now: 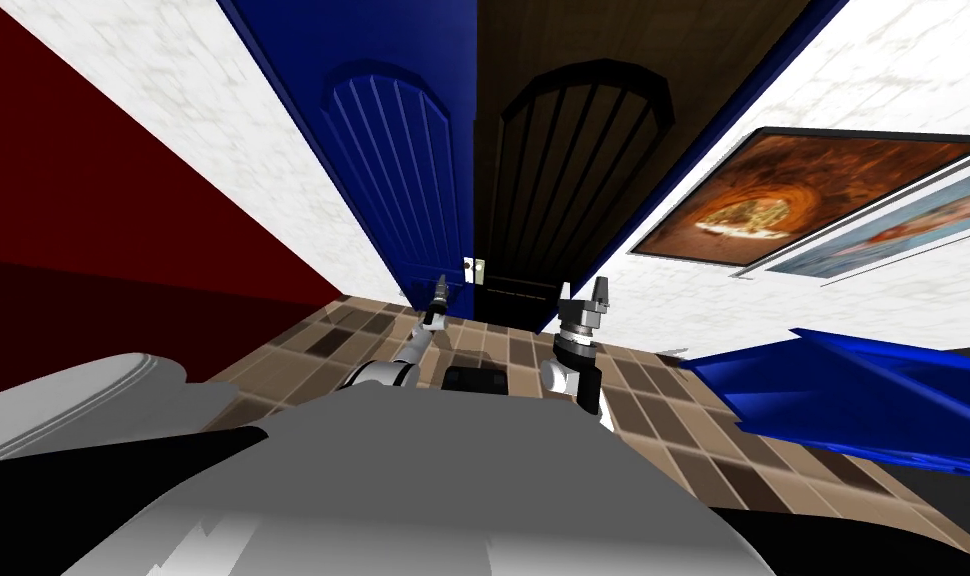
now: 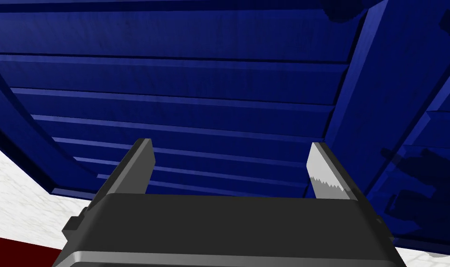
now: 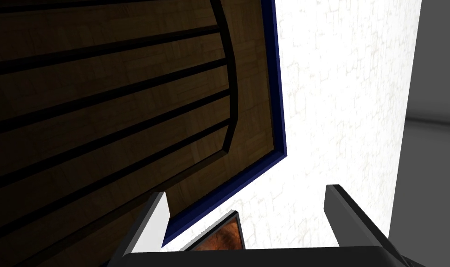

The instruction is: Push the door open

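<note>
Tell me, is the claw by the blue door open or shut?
Open: the left gripper has its fingers wide apart, nothing between them, facing the blue door.

Our head camera's wide lens bends everything: the white marbled walls [image 1: 303, 190] splay toward the corners. The blue slatted door leaf [image 1: 403, 170] is evenly lit; the brown slatted door leaf [image 1: 583, 170] beside it sits dim. On our left gripper [image 2: 229, 143] one finger [image 2: 322, 172] catches bright light with a jagged shadow edge, the other is shaded, and a soft dark shadow [image 2: 414, 185] falls on the blue beyond the lit finger. Between the fingers of our right gripper [image 3: 247, 190] the white wall glares.
</note>
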